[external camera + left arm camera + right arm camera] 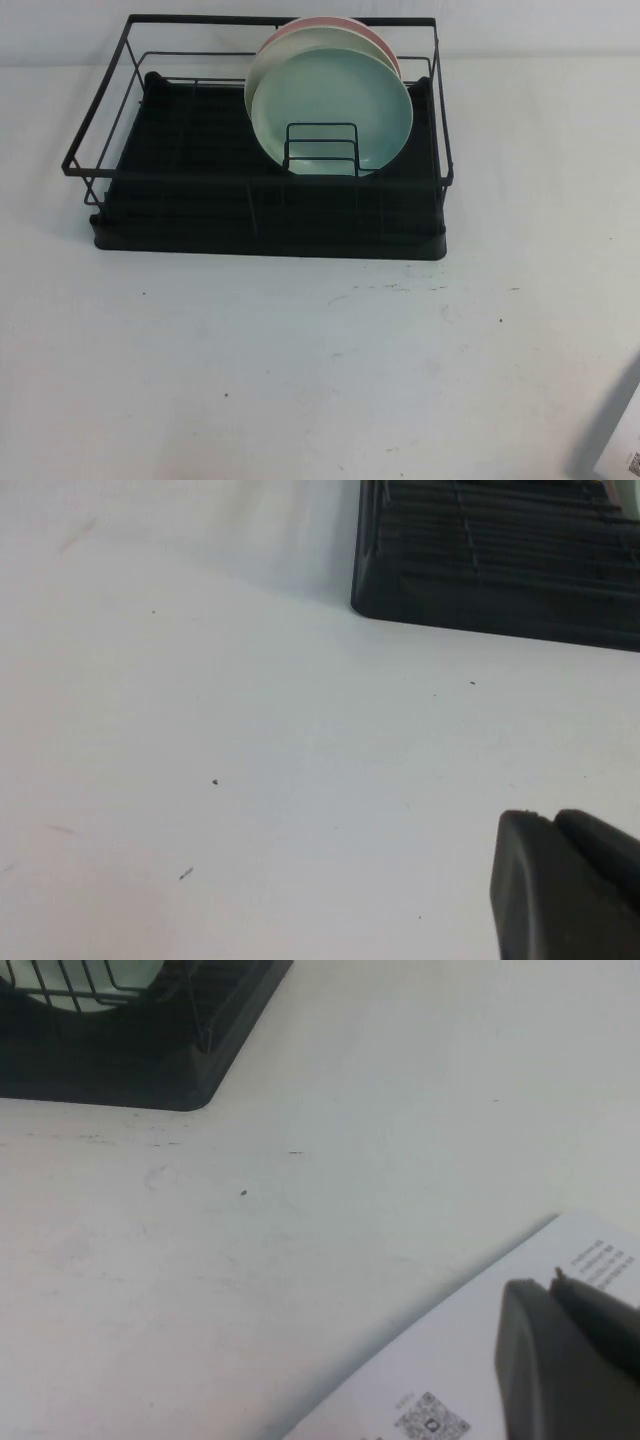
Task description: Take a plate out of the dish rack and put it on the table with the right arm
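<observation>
Right gripper [570,1360]: only a dark finger tip shows in its wrist view, low over a white printed sheet [470,1370] on the table [300,380]; it is fully shut, nothing seen held. Left gripper [565,880]: 1 dark tip above bare table, near the dish rack's corner; also fully shut.

Dish rack [110,125] sits at 12 o'clock on the table. Plate [335,110] stands on edge in its right half, face toward 6 o'clock, frontmost of 3, before the cream plate [268,60] and pink plate [385,45].
</observation>
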`<state>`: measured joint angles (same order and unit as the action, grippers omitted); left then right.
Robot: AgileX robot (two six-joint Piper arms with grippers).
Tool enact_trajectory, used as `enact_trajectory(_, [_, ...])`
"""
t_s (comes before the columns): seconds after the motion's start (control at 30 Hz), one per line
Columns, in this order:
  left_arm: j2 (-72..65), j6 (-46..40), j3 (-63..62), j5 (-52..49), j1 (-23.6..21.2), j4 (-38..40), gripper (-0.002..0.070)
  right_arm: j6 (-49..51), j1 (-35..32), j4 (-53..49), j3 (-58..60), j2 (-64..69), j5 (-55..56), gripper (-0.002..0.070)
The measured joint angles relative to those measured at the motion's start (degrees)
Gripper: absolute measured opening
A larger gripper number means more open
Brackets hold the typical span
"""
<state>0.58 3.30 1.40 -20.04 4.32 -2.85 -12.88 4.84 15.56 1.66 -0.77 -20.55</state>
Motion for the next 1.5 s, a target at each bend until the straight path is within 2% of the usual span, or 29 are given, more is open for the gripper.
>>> enact_trajectory(1.07, [0.0, 0.0, 0.0, 0.0, 0.0, 0.0, -0.0004, 0.0, 0.0, 2.4, 0.0, 0.0, 0.0, -0.0018])
enact_trajectory(1.5, [0.0, 0.0, 0.0, 0.0, 0.0, 0.0, -0.0004, 0.0, 0.0, 11.8, 0.0, 0.0, 0.6, -0.0018])
